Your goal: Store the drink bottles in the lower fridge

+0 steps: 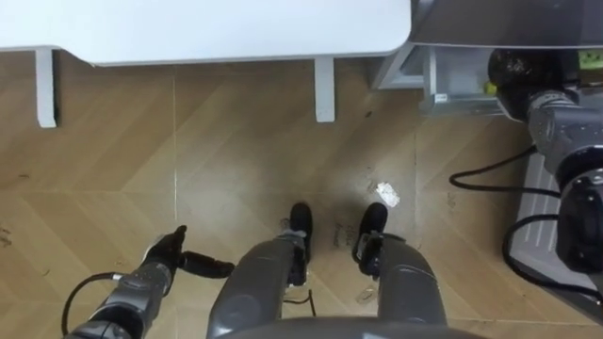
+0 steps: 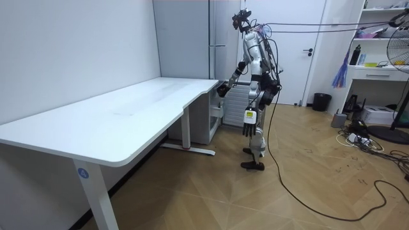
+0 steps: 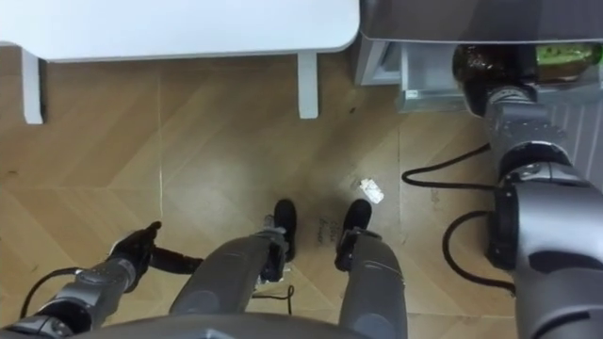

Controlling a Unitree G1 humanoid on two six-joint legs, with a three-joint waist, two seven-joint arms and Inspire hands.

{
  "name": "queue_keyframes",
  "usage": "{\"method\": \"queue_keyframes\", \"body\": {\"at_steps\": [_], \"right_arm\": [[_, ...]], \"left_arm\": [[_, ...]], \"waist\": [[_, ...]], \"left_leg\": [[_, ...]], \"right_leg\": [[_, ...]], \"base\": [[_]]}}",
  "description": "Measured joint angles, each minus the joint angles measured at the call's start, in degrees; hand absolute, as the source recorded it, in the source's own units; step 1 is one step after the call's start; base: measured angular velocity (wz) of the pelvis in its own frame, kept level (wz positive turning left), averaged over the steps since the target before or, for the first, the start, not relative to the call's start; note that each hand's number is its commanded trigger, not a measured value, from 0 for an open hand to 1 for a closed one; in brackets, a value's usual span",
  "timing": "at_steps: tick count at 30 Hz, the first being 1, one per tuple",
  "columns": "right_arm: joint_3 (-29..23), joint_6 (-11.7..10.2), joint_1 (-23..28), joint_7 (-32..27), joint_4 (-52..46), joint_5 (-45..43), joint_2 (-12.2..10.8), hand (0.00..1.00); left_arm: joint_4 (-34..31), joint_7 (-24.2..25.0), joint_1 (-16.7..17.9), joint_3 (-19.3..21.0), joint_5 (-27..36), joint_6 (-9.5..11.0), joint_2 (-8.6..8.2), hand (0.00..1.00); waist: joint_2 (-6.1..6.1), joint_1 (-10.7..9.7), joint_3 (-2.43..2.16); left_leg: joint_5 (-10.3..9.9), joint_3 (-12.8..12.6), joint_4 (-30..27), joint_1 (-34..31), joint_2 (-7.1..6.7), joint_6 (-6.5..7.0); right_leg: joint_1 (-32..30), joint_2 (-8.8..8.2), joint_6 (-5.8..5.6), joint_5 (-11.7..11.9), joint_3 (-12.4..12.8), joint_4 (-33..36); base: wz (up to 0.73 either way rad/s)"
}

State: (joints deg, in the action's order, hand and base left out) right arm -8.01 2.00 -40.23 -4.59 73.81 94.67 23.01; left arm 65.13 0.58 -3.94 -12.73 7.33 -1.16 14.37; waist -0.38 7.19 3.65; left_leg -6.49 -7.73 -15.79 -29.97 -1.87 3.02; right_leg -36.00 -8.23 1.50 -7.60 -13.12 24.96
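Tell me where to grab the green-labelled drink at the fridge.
Take the green-labelled drink round its middle, from above: it appears to lie on its side just inside the fridge, past the right hand, long side across the view. Its ends are hidden.

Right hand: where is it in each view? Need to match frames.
Left eye view: right hand, upper right, past the corner of the white table.
Right eye view: right hand, upper right too.
Room view: right hand, centre, at the far end of the white table.
Shared landmark: the white table.
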Motion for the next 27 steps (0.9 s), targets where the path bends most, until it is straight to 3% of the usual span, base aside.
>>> {"method": "queue_keyframes", "body": {"at_steps": [4,27], "right_arm": [[0.01,-0.03,-0.37,-0.77,0.00,-0.51,0.80,0.00],[0.00,-0.12,-1.23,-3.62,0.14,-1.13,0.91,0.00]], "left_arm": [[-0.49,-0.32,0.24,-0.04,0.00,-0.24,-0.04,0.00],[-1.01,-2.64,3.48,-0.06,-0.01,-0.61,-0.03,0.00]], "waist": [[0.01,0.42,0.00],[0.13,0.90,-0.20]], "left_leg": [[0.46,0.07,-0.10,-0.82,-0.11,0.08],[0.55,-0.24,-1.94,-1.55,0.17,0.21]], "right_leg": [[-0.53,-0.80,0.25,0.15,-1.88,0.14],[-0.08,-1.58,0.67,0.41,-4.34,0.73]], "base": [[0.03],[0.02]]}}
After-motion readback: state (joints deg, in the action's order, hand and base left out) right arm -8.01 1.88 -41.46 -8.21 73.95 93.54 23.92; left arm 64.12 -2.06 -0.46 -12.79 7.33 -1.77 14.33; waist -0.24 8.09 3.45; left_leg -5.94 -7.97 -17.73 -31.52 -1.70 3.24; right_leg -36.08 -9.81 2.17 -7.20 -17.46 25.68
